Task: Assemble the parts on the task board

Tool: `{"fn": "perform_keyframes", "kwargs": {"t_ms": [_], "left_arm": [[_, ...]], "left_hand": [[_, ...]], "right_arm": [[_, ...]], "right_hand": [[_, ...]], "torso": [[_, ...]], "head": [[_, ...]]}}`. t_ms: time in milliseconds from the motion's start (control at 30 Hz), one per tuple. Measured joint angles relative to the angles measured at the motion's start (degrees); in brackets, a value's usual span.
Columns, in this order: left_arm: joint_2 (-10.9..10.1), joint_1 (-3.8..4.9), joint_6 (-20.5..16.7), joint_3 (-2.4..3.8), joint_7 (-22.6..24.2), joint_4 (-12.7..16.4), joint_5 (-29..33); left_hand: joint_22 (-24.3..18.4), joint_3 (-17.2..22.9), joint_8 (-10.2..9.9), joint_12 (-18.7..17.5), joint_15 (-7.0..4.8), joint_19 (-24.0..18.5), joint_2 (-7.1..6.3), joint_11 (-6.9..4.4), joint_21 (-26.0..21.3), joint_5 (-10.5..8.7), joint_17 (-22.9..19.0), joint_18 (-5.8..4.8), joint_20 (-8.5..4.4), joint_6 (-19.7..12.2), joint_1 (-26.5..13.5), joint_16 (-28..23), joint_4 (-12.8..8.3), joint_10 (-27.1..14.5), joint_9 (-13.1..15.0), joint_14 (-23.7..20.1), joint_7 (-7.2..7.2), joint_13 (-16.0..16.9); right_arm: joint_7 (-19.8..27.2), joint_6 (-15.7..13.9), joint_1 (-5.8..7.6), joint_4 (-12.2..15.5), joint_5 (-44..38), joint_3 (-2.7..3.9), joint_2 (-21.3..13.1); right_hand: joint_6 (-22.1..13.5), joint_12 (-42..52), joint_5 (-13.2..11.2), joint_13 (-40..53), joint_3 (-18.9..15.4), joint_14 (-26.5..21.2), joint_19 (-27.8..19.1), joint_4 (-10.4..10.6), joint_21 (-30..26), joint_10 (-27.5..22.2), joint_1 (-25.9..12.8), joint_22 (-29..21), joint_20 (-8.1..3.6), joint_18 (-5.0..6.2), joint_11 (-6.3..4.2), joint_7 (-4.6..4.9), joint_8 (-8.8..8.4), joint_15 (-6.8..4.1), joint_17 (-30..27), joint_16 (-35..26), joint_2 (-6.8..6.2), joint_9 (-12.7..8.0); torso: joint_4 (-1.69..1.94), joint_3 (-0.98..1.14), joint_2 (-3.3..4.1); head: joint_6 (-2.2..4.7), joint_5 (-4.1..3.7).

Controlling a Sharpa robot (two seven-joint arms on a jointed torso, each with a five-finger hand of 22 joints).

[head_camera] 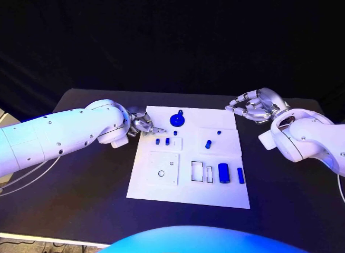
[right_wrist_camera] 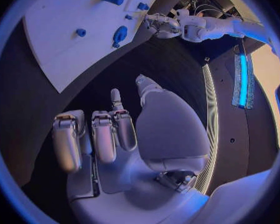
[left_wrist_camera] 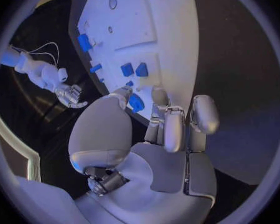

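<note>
Left robot hand [head_camera: 142, 126] at the task board [head_camera: 218, 184] edge — perhaps pinching a blue part [left_wrist_camera: 135, 103]; right robot hand [head_camera: 252, 107] empty, fingers loosely spread.

Left hand [head_camera: 142, 126] at the task board's [head_camera: 188, 184] left edge, right hand [head_camera: 252, 107] off its far right corner

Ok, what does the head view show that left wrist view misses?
Head view: the blue bar on the white task board's near right corner. Left wrist view: a small blue block at the silver left hand's fingertips; whether it's held is unclear. Both: the board, the left hand, the silver right hand beside the board's far corner.
</note>
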Motion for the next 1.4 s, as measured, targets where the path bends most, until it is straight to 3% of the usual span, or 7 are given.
{"fn": "perform_keyframes", "kwargs": {"t_ms": [67,200,267,367,433,800,1400], "left_arm": [[-0.10,0.00,-1.83,0.03,2.04,0.00,2.69],[-0.15,0.00,-5.81,0.06,7.10,0.00,7.73],[-0.15,0.00,-7.56,0.07,9.77,0.12,9.16],[-0.01,0.00,-9.64,0.07,13.42,0.74,9.39],[0.27,-0.01,-10.79,0.05,15.57,1.19,8.54],[3.56,-0.50,-13.46,-0.29,23.33,0.93,-6.81],[8.59,-0.97,-4.99,-0.69,21.33,-4.05,-24.52]], "left_hand": [[-8.60,-4.31,-0.59,-3.00,2.14,-8.56,1.30,2.12,-6.87,0.00,-8.09,1.81,1.78,-4.39,0.85,-5.76,-0.02,-5.98,-1.07,-4.47,2.22,-3.21],[-18.40,-9.30,-0.59,-4.79,3.76,-17.84,2.74,3.92,-15.57,0.00,-19.59,4.07,3.47,-8.20,2.84,-13.32,0.04,-11.08,-2.81,-12.17,3.92,-5.74],[-21.98,-9.64,-0.78,-7.10,4.68,-20.99,3.42,4.91,-20.23,0.30,-29.04,4.04,4.54,-10.23,8.58,-20.90,-0.03,-15.19,-4.38,-19.83,4.76,-8.02],[-26.18,-5.03,-0.86,-10.87,5.42,-22.01,3.29,5.66,-26.36,0.53,-35.05,4.05,5.20,-11.81,20.37,-27.31,-0.21,-18.87,-7.64,-24.29,5.29,-12.91],[-27.74,0.06,-0.86,-13.75,5.58,-21.56,1.09,5.81,-28.55,0.53,-37.19,4.05,5.39,-11.87,24.99,-29.41,-0.07,-19.30,-9.94,-24.53,5.35,-16.67],[-25.98,9.62,-2.20,-19.12,5.54,-20.42,-4.66,6.03,-27.01,0.47,-37.60,4.05,5.13,-8.37,27.62,-25.07,-0.66,-18.84,-17.38,-23.85,3.81,-25.38],[-22.56,11.01,-3.71,-19.72,5.16,-19.51,-5.10,5.64,-22.92,0.32,-34.63,4.03,5.00,-5.82,27.17,-17.22,-0.89,-17.40,-20.00,-20.33,3.15,-27.75]], "right_arm": [[0.01,-0.06,0.00,-0.03,0.00,0.00,-0.01],[0.04,-0.16,0.00,-0.08,0.00,0.00,-0.03],[0.07,-0.20,0.00,-0.10,0.00,0.00,-0.06],[0.11,-0.25,0.00,-0.14,0.00,0.00,-0.12],[0.16,-0.29,0.00,-0.17,0.01,0.00,-0.14],[0.46,-0.42,-0.03,-0.26,0.01,-0.01,-0.06],[0.60,-0.44,-0.08,-0.25,-0.14,-0.01,0.18]], "right_hand": [[0.00,0.00,0.00,0.00,0.00,0.00,0.00,0.00,0.00,0.00,0.00,0.02,0.00,0.00,0.00,0.00,0.00,0.00,0.00,0.00,0.00,0.00],[0.00,0.00,0.00,0.00,0.00,0.00,0.00,0.00,0.00,0.00,0.00,0.02,0.00,0.00,0.00,0.00,0.00,0.00,0.00,0.00,0.00,0.00],[0.00,0.00,0.00,-0.01,0.00,0.00,0.00,0.00,0.00,0.00,0.00,0.02,0.00,0.00,0.00,0.00,0.00,0.00,0.00,0.00,0.00,0.00],[-0.21,-0.31,0.00,-0.01,0.00,0.00,0.00,0.00,0.00,0.00,0.00,0.02,0.00,0.00,0.00,-0.21,0.00,0.00,0.00,0.00,0.00,0.00],[-0.21,-0.31,0.00,-0.01,0.00,0.00,0.00,0.00,0.00,0.00,0.00,0.02,0.00,0.00,0.00,-0.20,0.00,0.00,-0.01,0.00,0.00,0.00],[-0.20,-0.31,0.25,-0.01,0.00,0.00,0.00,0.00,0.00,0.00,0.00,0.01,0.00,0.00,0.00,-0.21,0.00,0.00,0.04,0.00,0.00,-0.05],[-0.20,-0.55,0.45,-0.02,0.16,0.00,0.00,-0.16,0.00,0.00,0.00,0.00,0.00,0.00,0.00,-0.20,0.00,0.00,0.02,0.00,0.00,-0.04]], "torso": [[0.00,0.00,-0.03],[0.01,0.02,-0.05],[0.01,0.03,-0.05],[0.01,0.04,-0.05],[0.02,0.04,-0.05],[-0.07,0.03,0.03],[-0.18,0.09,0.13]], "head": [[0.06,-0.06],[0.29,-0.15],[0.40,-0.21],[0.62,-0.33],[0.78,-0.42],[1.06,-0.42],[1.05,-0.46]]}}
